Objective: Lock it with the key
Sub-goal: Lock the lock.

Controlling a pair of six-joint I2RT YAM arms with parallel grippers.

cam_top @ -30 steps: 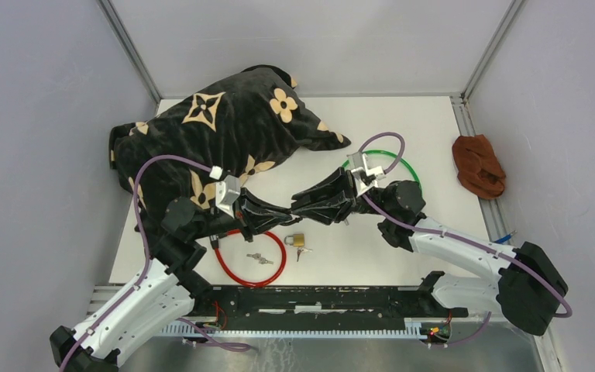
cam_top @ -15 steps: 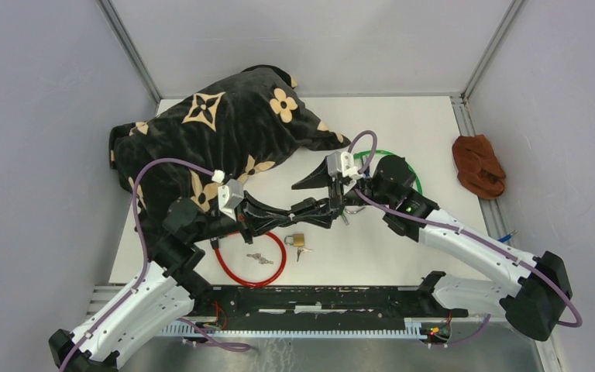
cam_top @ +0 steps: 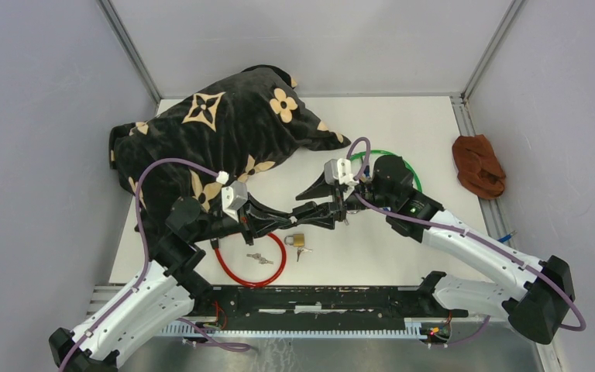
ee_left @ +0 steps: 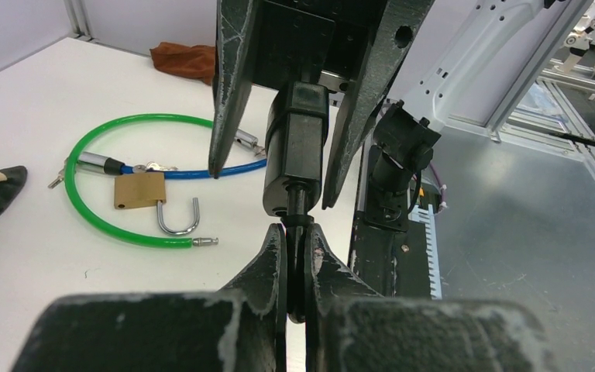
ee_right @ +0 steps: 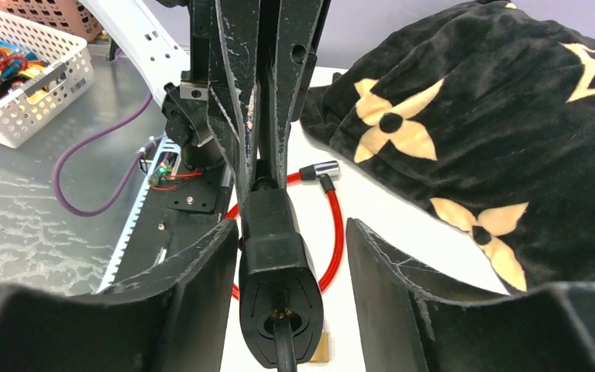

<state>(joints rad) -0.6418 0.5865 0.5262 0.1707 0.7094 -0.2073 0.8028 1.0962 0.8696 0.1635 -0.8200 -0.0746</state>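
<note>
Black-cased lock body (ee_left: 294,151) hangs above the middle of the white table (cam_top: 403,116), caught between the two arms. The left gripper (ee_left: 294,232) is pressed together on a thin stem (ee_left: 299,219) jutting from the casing's end, while the right gripper (ee_right: 290,232) stands spread, one finger on either side of the casing. Whether that stem is a key cannot be told. Just near of the pair a brass padlock (cam_top: 297,239) lies on the table, and to its left small keys (cam_top: 259,259) rest inside the loop of a red cable (cam_top: 252,280). A green cable (ee_left: 151,118) lies right of centre; a black flowered cushion (cam_top: 217,132) fills the far left.
</note>
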